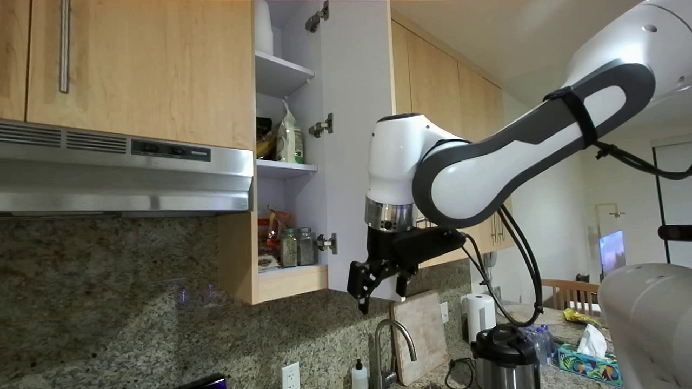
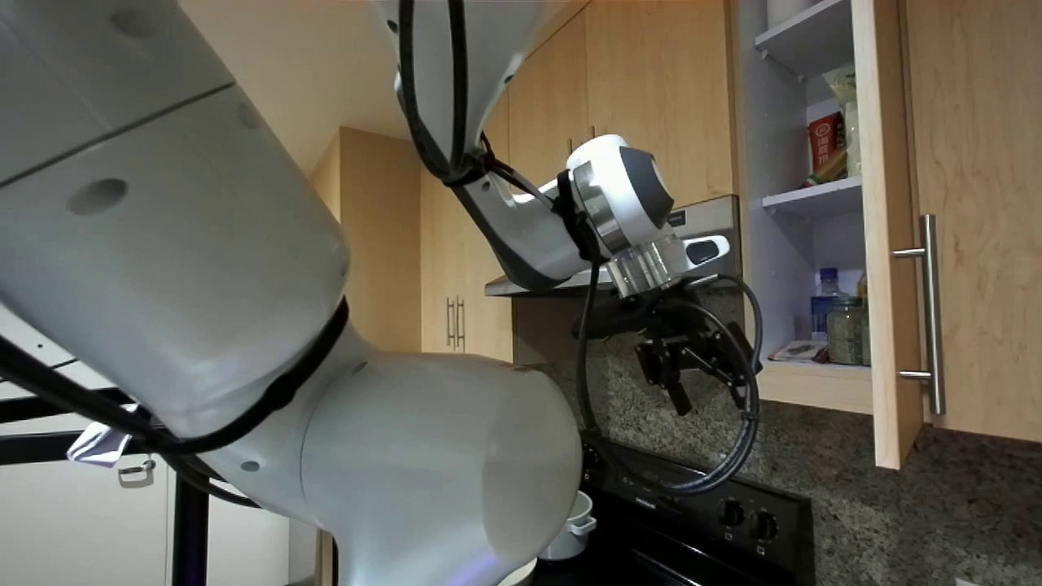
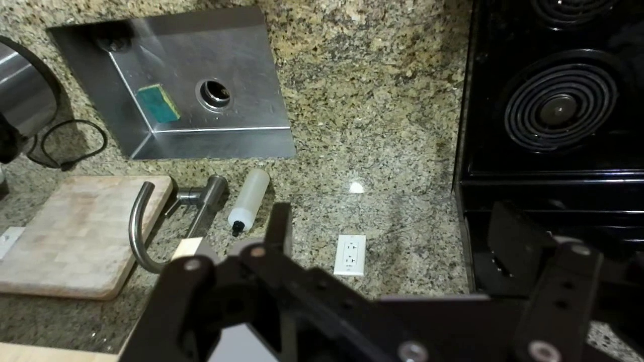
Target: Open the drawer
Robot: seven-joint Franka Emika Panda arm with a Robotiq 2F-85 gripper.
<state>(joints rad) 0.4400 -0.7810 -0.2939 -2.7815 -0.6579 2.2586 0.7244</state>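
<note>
The drawer, a tall narrow light-wood wall cabinet (image 1: 292, 285), also in an exterior view (image 2: 818, 387), stands open. Its door (image 1: 354, 108) is swung far out, pale inner face showing; its wood edge also shows in an exterior view (image 2: 883, 244). The silver bar handle (image 2: 933, 313) is on the door's outer face. Jars and packets stand on the shelves. My gripper (image 1: 383, 297), also in an exterior view (image 2: 708, 391), points down on the door's inner side, near its bottom. In the wrist view its fingers (image 3: 398, 231) are wide apart with nothing between them. Contact with the door is unclear.
A steel range hood (image 1: 178, 183) is beside the cabinet. Below are a faucet (image 1: 397, 324), a cutting board (image 1: 427, 335) and a pressure cooker (image 1: 505, 351). The wrist view shows a sink (image 3: 271, 65), a soap bottle (image 3: 250, 198) and a black stove (image 3: 558, 166).
</note>
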